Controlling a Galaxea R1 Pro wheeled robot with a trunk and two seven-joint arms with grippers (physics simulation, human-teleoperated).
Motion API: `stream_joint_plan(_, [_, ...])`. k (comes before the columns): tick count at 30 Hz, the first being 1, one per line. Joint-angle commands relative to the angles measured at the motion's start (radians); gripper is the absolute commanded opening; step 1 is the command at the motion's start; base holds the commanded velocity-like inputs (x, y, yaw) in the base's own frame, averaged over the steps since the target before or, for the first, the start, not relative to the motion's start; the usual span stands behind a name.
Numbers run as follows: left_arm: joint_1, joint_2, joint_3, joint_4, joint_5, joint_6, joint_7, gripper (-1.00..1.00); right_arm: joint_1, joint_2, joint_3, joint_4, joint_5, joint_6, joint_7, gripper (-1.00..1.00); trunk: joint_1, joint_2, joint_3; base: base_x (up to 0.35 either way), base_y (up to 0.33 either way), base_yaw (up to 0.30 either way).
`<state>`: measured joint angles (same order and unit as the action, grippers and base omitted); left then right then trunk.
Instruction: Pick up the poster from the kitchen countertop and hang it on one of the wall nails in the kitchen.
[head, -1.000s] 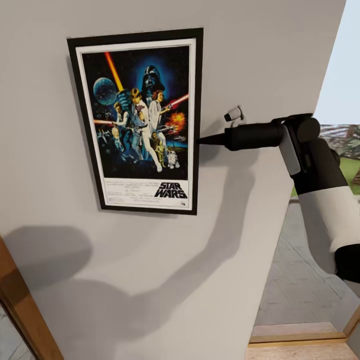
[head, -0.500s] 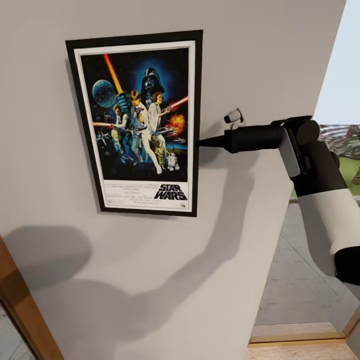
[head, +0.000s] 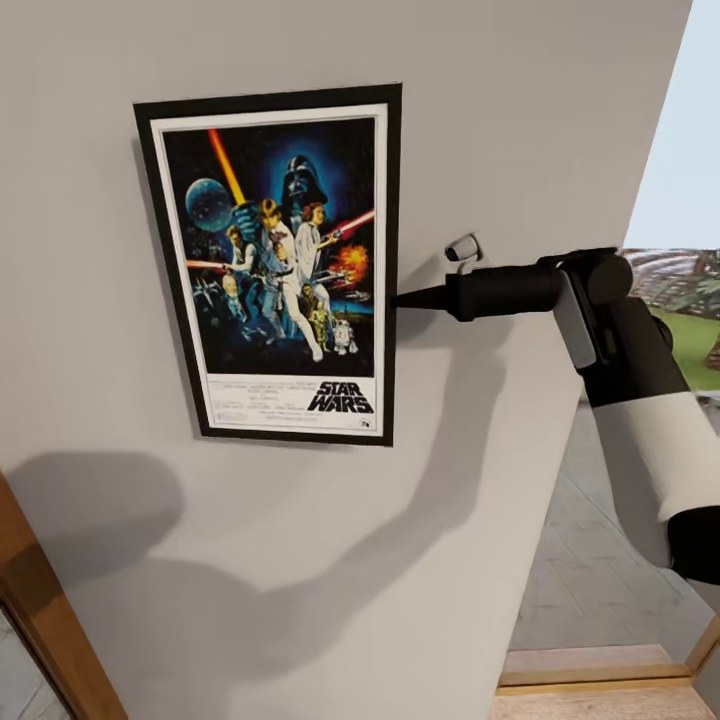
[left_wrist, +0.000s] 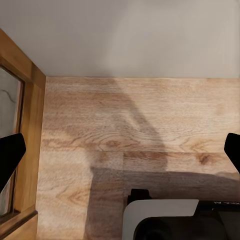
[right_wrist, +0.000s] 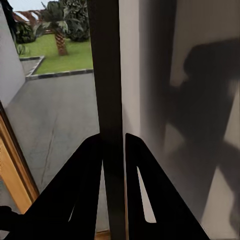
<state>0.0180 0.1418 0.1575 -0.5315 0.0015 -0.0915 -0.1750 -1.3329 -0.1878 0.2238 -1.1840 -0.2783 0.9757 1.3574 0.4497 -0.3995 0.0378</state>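
Reading "STAR WARS" at its foot, the poster (head: 280, 265) is gripped by its right edge in the right gripper (head: 402, 298) against the wall (head: 300, 560); the left gripper (left_wrist: 120, 152) is spread wide.

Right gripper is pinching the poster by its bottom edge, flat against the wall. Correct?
Not the bottom edge. In the head view the right gripper grips the poster at its right side edge, about mid-height. The right wrist view shows both fingers closed on that black frame edge. The poster is against the wall.

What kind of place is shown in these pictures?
Probably a room in a house, beside an opening to the outdoors: a plain pale wall with the poster against it, a wood plank floor, and a paved yard with a lawn beyond.
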Motion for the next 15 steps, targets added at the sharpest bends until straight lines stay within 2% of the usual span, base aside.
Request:
stream_joint_plan(1, [0.000, -0.001, 0.005, -0.001, 0.000, -0.001, -0.008, 1.00, 0.005, -0.001, 0.002, 0.000, -0.006, 0.009, 0.003, -1.00, 0.000, -0.001, 0.000, 0.000, 0.000, 0.000])
stream_joint_plan(15, [0.000, -0.001, 0.005, -0.001, 0.000, -0.002, -0.008, 1.00, 0.015, -0.001, 0.001, -0.013, -0.005, 0.011, 0.003, -1.00, 0.000, -0.001, 0.000, 0.000, 0.000, 0.000])
